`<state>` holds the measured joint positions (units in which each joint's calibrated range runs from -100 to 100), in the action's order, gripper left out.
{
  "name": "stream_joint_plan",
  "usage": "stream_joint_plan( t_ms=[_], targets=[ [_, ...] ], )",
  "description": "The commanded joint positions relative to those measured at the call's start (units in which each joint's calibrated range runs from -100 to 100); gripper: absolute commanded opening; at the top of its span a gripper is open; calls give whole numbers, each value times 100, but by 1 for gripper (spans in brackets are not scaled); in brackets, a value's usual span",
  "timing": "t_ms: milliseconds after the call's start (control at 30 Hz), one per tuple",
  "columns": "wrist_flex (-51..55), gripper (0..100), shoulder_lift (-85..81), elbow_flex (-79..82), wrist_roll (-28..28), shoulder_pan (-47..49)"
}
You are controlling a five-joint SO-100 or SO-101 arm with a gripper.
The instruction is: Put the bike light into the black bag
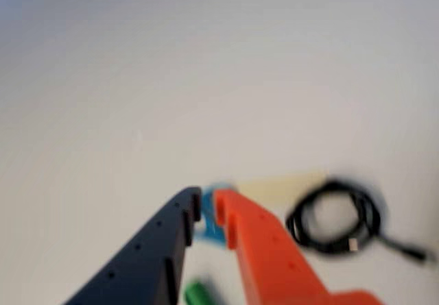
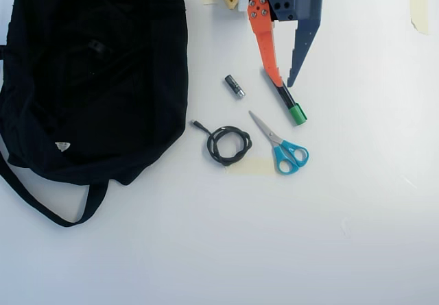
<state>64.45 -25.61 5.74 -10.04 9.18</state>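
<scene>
Black bag (image 2: 96,79): large, soft, dark fabric, rounded and slumped flat on the white table (image 2: 274,236); fills the 9 to 11 o'clock part of the overhead view.
Bag strap (image 2: 41,205): long black band, looping out from the bag's lower edge toward 7 o'clock and lying on the table.
Bag tag (image 2: 62,146): small white triangle low on the bag's fabric, near 8 o'clock.
Bike light (image 2: 96,46): small dark lump lying on the bag's upper fabric; barely distinguishable against the black.
</scene>
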Motion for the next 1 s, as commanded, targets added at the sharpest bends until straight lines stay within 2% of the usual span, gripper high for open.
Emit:
stream_joint_plan(
  t_ms=[0, 167, 533, 967],
  targets=[
    [635, 2, -858, 585, 39, 174],
    [411, 2, -1812, 2050, 715, 390],
    [-269, 2, -3289, 5239, 757, 91],
    [-157, 2, -7323, 8743, 768, 136]
  ],
)
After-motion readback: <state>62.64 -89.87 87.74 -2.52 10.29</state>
